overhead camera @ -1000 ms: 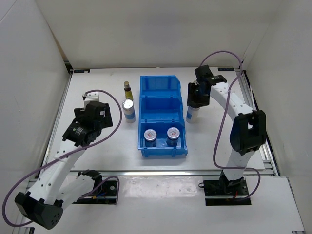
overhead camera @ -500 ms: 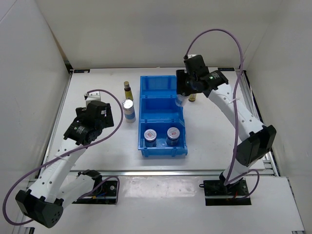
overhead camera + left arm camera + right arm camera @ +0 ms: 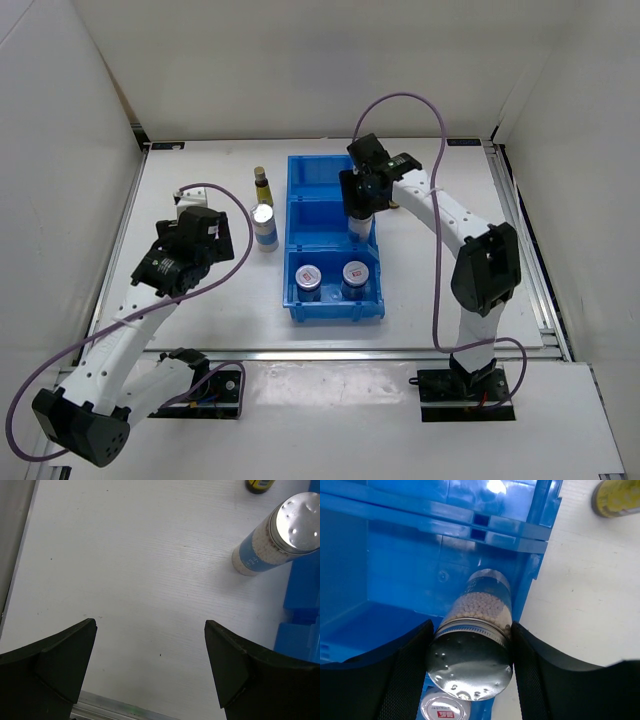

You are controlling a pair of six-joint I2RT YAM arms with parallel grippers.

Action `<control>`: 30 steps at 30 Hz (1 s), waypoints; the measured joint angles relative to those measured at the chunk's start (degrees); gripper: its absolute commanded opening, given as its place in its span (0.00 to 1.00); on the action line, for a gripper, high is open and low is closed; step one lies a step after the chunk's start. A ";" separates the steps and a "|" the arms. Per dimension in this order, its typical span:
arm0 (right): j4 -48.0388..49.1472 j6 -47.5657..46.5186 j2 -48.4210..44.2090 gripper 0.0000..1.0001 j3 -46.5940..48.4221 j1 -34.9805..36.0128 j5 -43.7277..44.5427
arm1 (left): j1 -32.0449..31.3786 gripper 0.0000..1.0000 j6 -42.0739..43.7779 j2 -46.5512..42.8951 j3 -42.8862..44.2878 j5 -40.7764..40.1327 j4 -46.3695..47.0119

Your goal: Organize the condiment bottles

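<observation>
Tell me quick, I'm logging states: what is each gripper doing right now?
Left gripper: open, holding nothing.
Right gripper: shut on a silver-topped bottle over the blue bin.

The white desk (image 3: 230, 310) carries a blue bin (image 3: 335, 310) at its middle, its long side running away from the arm bases. Just left of the bin's far half stand an amber bottle (image 3: 262, 186) and, nearer, a white silver-topped cylinder (image 3: 263, 228), both upright and close together. A second amber bottle (image 3: 616, 499) sits just right of the bin.
</observation>
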 measured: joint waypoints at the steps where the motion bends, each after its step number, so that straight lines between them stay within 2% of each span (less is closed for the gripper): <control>1: 0.11 0.02 0.28 0.11 -0.48 0.00 -0.15 | 0.00 1.00 0.02 0.07 0.00 0.07 -0.02; 3: 0.35 0.24 0.59 0.42 -1.03 0.02 -0.44 | 0.00 1.00 0.13 0.33 0.00 0.24 0.04; 4: 0.70 0.44 0.59 0.42 -1.38 0.02 -0.46 | 0.00 1.00 0.13 0.44 0.00 0.28 0.09; 5: 1.03 0.63 0.59 0.58 -1.62 0.02 -0.48 | 0.00 1.00 0.20 0.70 0.00 0.39 0.11; 7: 1.64 1.11 0.59 0.68 -1.97 0.02 -0.63 | 0.00 1.00 0.31 1.31 0.00 0.74 0.17; 9: 2.01 1.53 0.59 0.84 -2.27 0.02 -0.66 | 0.00 1.00 0.37 1.92 0.00 1.05 0.20; 12: 2.36 1.88 0.48 1.00 -2.27 0.02 -0.20 | 0.00 1.00 0.37 2.43 0.00 1.25 0.22; 16: 2.29 2.36 -1.22 1.00 -2.25 0.02 2.16 | 0.00 1.00 -0.63 4.13 1.11 2.16 -0.07; 19: 2.16 2.80 -4.98 1.00 -2.27 0.02 3.69 | 0.04 1.00 -2.86 9.46 5.68 6.23 0.00; 24: 2.89 3.13 -17.81 1.00 -6.12 0.04 4.63 | -1.20 1.00 -4.66 20.72 15.61 12.44 1.68; 30: 3.10 4.33 -33.03 1.00 -16.39 0.09 4.57 | -1.79 1.00 -4.37 34.05 21.88 15.41 4.68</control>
